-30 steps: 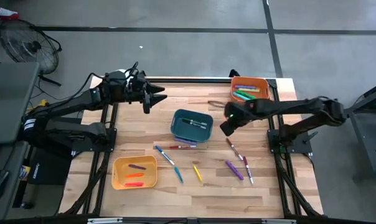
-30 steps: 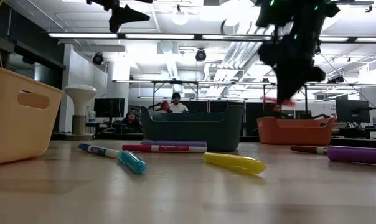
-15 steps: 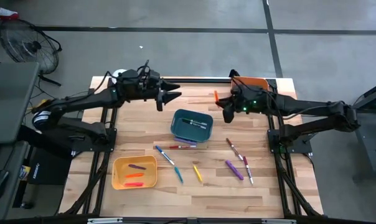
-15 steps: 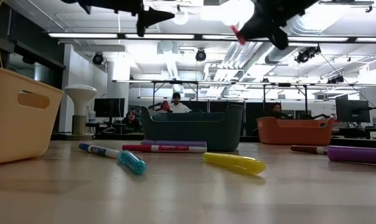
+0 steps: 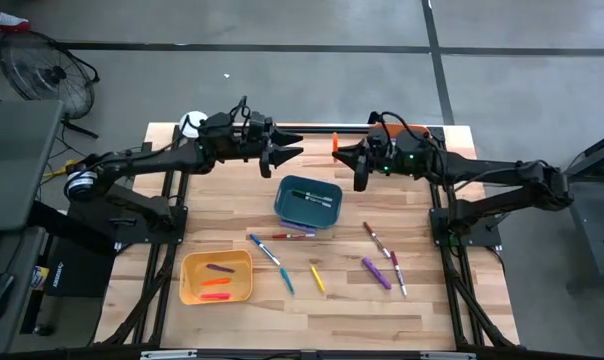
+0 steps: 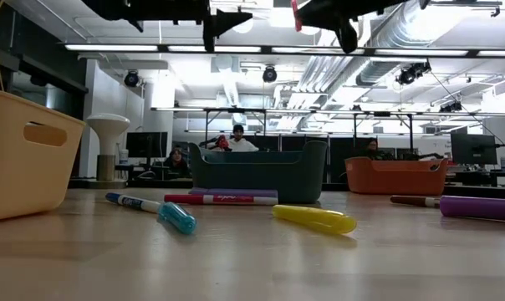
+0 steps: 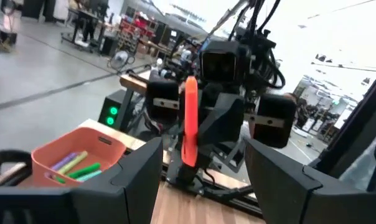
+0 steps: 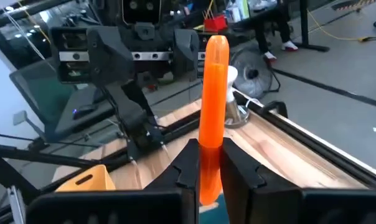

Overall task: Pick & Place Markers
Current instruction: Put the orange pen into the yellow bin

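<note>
While the right gripper (image 5: 344,152) clamps an orange marker (image 5: 335,144) above the desk (image 5: 422,310), the left gripper (image 5: 294,153) faces it at 9 o'clock, fingers spread and empty, teal bin (image 5: 308,201) below.

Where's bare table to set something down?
Free: the strip between the yellow bin and the left arm, and the front edge below the loose markers. Crowded: centre-right, from the teal bin to the purple marker.

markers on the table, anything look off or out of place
Several markers lie loose on the table outside the bins, like the yellow marker and purple marker. Odder: the right claw, shut, holds an orange marker in mid-air facing the open left claw.
</note>
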Robot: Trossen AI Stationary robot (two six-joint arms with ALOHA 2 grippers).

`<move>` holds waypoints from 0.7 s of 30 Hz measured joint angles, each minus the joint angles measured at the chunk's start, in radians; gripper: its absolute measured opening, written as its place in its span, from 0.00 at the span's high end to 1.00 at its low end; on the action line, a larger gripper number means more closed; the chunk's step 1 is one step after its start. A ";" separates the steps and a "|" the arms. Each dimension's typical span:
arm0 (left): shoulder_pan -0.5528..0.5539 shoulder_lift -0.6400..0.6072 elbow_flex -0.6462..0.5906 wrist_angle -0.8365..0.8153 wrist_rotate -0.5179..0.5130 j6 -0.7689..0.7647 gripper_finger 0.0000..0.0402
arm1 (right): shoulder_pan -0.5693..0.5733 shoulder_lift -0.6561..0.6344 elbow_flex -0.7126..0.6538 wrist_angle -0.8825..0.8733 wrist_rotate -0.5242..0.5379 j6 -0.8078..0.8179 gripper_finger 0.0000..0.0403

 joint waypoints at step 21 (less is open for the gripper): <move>0.000 0.002 0.000 0.019 0.011 -0.015 0.45 | -0.006 0.385 0.406 -0.114 -0.203 -0.160 0.92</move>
